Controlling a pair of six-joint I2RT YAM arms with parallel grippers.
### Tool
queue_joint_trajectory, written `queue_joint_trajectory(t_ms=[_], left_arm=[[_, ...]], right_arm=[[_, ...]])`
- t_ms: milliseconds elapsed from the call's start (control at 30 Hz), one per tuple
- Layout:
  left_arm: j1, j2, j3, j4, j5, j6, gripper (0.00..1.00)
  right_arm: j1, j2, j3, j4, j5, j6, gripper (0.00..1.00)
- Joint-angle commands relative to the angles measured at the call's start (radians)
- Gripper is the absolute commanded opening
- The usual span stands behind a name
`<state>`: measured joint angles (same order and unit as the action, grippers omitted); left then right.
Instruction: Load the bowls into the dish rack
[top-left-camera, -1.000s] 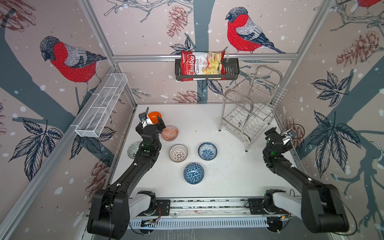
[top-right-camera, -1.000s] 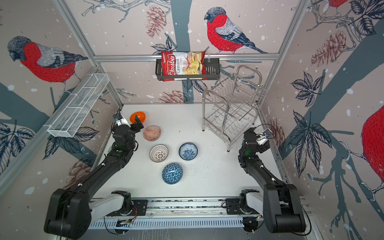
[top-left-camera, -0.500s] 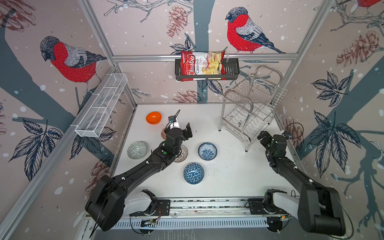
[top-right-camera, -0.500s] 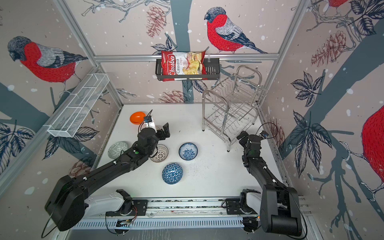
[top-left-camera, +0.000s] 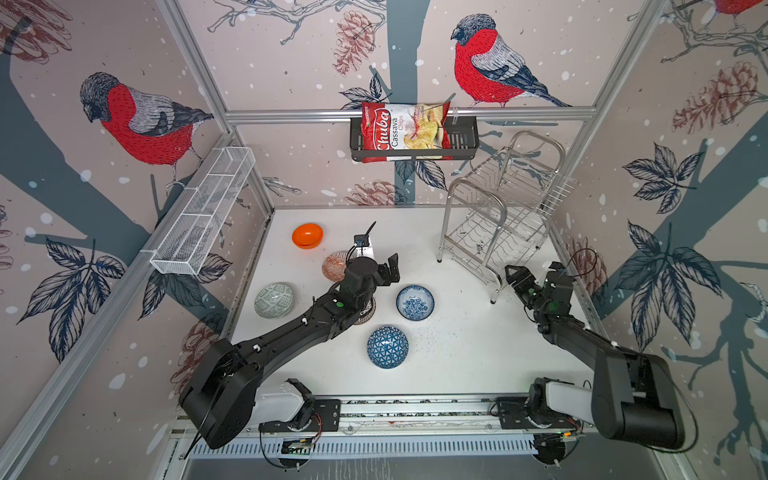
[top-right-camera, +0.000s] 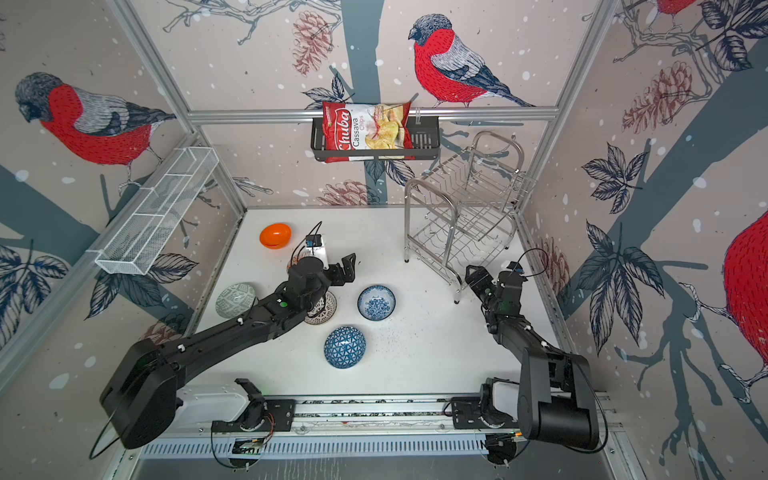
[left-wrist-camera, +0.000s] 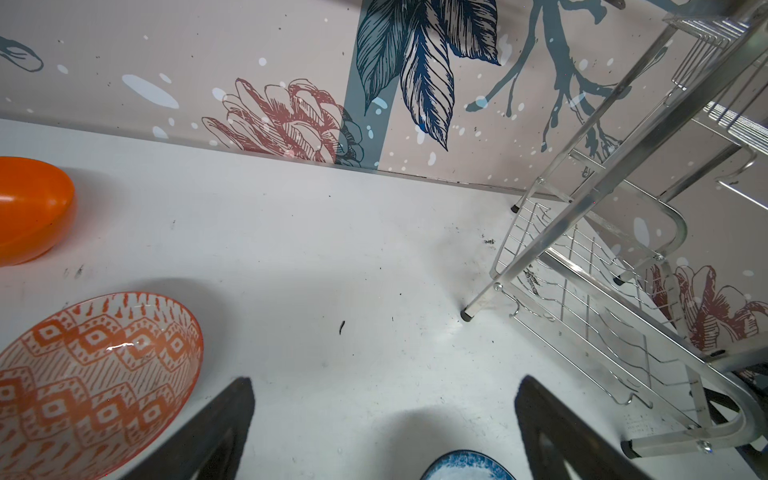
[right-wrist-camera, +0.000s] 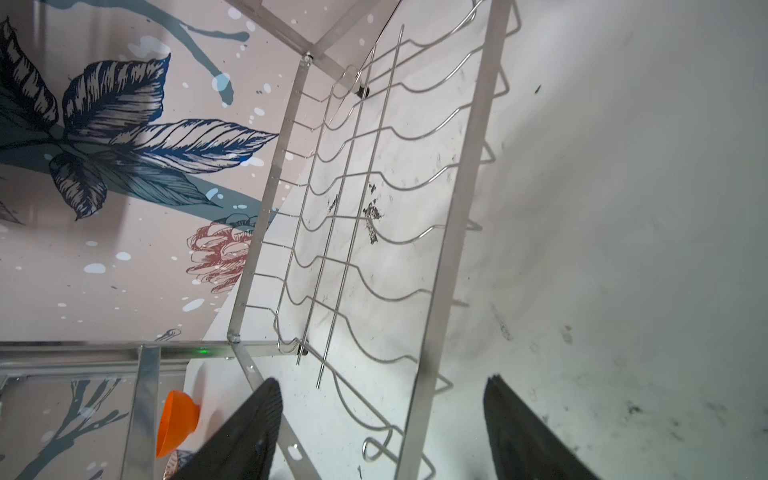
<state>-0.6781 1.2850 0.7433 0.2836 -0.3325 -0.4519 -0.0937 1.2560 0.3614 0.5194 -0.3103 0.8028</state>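
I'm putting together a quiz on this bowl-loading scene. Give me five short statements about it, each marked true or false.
1. The shiny steel-wire dish rack holds no bowls. True.
2. The left gripper is clamped on the red-white patterned bowl. False: its jaws stand open and empty, and that bowl sits beside it on the white table.
3. The red chips bag lies in the long white mesh basket. False: it sits in the black shelf on the back wall.
4. The blue-floral white bowl stands on the table, opening up. True.
5. In both top views the left arm partly covers the black-dotted white bowl. True.
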Motion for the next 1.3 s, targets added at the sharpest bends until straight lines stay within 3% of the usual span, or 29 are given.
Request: queue_joint_trajectory(t_ms=[0, 133, 300, 467, 633, 733, 833, 1033, 1267], left_arm=[[-0.004, 0.0, -0.005, 0.003, 0.029, -0.016, 0.98], [-0.004, -0.004, -0.018, 0.021, 0.041, -0.024, 0.98], [-0.003, -0.014, -0.026, 0.006, 0.047, -0.024, 0.98], [-0.005, -0.043, -0.044, -0.012, 0.041, -0.025, 0.98], [-0.005, -0.068, -0.057, -0.027, 0.029, -0.012, 0.98], [-0.005, -0.078, -0.055, -0.043, 0.024, -0.004, 0.98], [-0.003, -0.085, -0.055, -0.059, 0.021, 0.002, 0.98], [-0.004, -0.078, -0.053, -0.08, 0.042, -0.012, 0.98], [-0.004, -0.044, -0.016, -0.148, 0.108, -0.042, 0.98]], right_arm=[[0.004, 0.026, -0.009, 0.095, -0.071, 0.061, 0.66], [0.02, 0.032, -0.03, 0.137, -0.07, 0.114, 0.5], [0.091, 0.046, -0.02, 0.152, -0.03, 0.161, 0.41], [0.198, 0.094, 0.01, 0.168, 0.037, 0.208, 0.35], [0.302, 0.178, 0.058, 0.21, 0.063, 0.259, 0.36], [0.344, 0.214, 0.099, 0.193, 0.063, 0.258, 0.39], [0.366, 0.195, 0.126, 0.134, 0.065, 0.223, 0.51], [0.431, 0.063, 0.182, -0.15, 0.189, 0.052, 0.73], [0.594, -0.036, 0.224, -0.428, 0.359, -0.15, 0.86]])
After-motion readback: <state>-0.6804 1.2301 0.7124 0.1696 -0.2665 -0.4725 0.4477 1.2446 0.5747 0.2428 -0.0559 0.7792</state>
